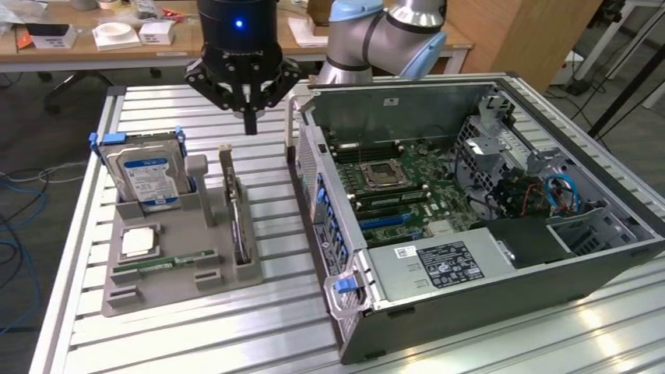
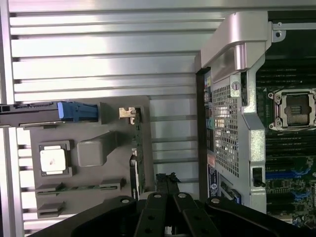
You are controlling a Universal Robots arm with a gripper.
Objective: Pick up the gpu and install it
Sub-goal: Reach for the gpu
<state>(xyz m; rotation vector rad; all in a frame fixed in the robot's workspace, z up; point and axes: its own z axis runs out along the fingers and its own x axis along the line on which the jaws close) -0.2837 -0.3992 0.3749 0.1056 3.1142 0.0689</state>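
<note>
The hard drive (image 1: 152, 173) carries a blue-and-white label; its print is too small to read. In the open computer case (image 1: 416, 101), a black label (image 1: 445, 263) with white print sits on the grey power supply box, with a small white sticker (image 1: 406, 251) beside it; neither is legible.

A grey tray (image 1: 198, 234) lies on the slatted metal desk (image 1: 208, 335), on the exterior view's left of the case. It holds the hard drive upright at its far end, a square processor chip (image 1: 138, 242) lying flat nearer, a narrow green memory stick (image 1: 167, 263) nearest, and the gpu (image 1: 240, 226) standing on edge in the slot on the case side.

The claw (image 1: 248, 125) hangs above the tray's far end with its fingers fully together, gripping nothing, clear of the gpu.
</note>
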